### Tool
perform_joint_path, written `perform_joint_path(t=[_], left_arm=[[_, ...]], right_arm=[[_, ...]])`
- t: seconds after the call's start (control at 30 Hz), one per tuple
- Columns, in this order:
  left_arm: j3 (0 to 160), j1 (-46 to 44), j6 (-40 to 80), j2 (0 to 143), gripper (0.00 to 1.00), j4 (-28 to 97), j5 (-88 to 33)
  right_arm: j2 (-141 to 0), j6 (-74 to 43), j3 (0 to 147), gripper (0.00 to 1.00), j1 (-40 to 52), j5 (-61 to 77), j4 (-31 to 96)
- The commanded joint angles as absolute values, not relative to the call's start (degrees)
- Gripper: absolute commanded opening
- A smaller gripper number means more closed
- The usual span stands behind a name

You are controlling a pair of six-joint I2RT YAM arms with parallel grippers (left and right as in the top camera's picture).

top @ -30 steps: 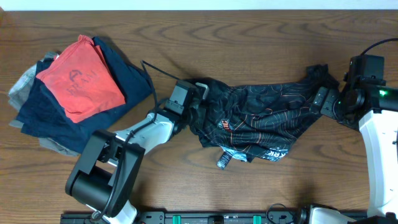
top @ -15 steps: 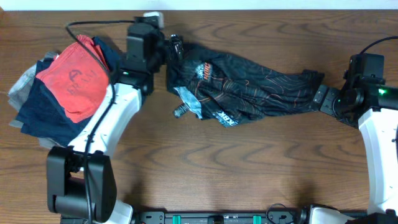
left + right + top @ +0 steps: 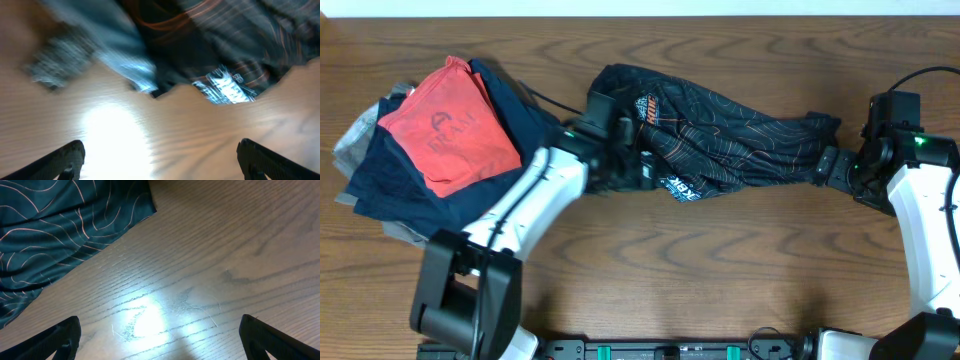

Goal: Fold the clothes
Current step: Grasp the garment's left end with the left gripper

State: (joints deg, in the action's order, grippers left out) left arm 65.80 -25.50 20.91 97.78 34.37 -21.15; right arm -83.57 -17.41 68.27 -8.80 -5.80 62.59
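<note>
The left gripper (image 3: 160,150) has been brought back from the far side to the jersey (image 3: 740,130)'s near hem — it and the right gripper (image 3: 160,325) are spread wide, empty.

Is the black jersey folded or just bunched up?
Bunched, not folded: the jersey lies in a long crumpled strip, wrinkled, with no flat layers.

Thin, shiny synthetic jersey (image 3: 740,128) on smooth, lightly glossy wood-grain table (image 3: 720,280); matt red-orange shirt (image 3: 445,135) cloth.
</note>
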Motion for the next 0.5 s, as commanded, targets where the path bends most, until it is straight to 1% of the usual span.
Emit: perform_joint_path(t=[0.0,0.13,0.2,0.33,0.37,0.4,0.43,0.47], left_arm=[[62.74,-29.61,27.66,99.61,0.98,29.74,-22.48],[60.16,-34.00,34.87,101.89,0.99,22.48,-22.48],[60.12,-35.62,35.94,103.46,1.00,19.22,-22.48],[60.12,-37.95,35.92,106.98,0.98,11.33,-22.46],[60.12,-38.24,35.92,107.96,0.95,9.43,-22.41],[60.12,-38.33,35.92,108.75,0.89,7.84,-21.96],[60.12,-38.33,35.90,109.49,0.67,6.26,-21.34],[60.12,-38.15,35.88,110.00,0.35,4.93,-20.93]], right_arm=[[-83.44,-17.72,68.12,0.99,-9.37,-5.72,62.85],[-83.44,-17.56,68.12,0.99,-9.37,-5.74,63.31],[-83.44,-17.52,68.12,0.99,-9.37,-5.74,63.26],[-83.44,-17.54,68.12,0.99,-9.37,-5.74,63.22],[-83.44,-17.54,68.12,0.99,-9.37,-5.72,63.24],[-83.44,-17.54,68.12,0.99,-9.37,-5.72,63.24],[-83.44,-17.52,68.12,0.99,-9.37,-5.74,63.24],[-83.44,-17.52,68.12,0.99,-9.37,-5.74,63.24]])
